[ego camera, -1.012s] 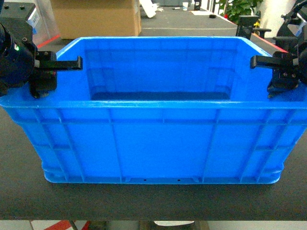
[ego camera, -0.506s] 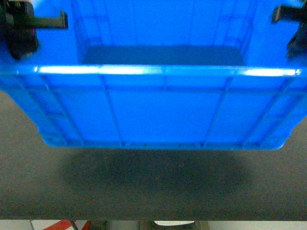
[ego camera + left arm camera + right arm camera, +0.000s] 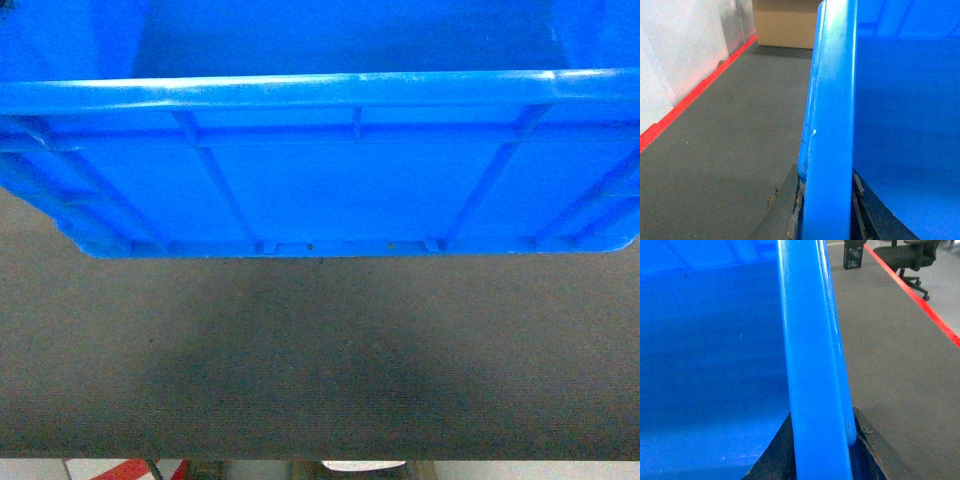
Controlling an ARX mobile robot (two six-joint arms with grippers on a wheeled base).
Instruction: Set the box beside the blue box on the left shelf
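Note:
The box (image 3: 340, 180), a bright blue ribbed crate, hangs above the dark table and fills the top half of the head view, with its shadow on the surface below. Neither gripper shows in the head view. In the left wrist view my left gripper (image 3: 826, 173) is shut on the box's left rim (image 3: 832, 125), one dark finger on each side of the wall. In the right wrist view my right gripper (image 3: 822, 415) is shut the same way on the right rim (image 3: 810, 350). The left shelf and the other blue box are out of view.
A dark grey table top (image 3: 320, 380) lies under the box. Red lines mark its left edge (image 3: 690, 95) and right edge (image 3: 920, 295). A cardboard carton (image 3: 785, 22) stands at the far left. An office chair (image 3: 905, 257) is beyond the right edge.
The box has risen off the table and now sits higher and larger in the head view. Both grippers, seen on its side rims before, have passed out of that view.

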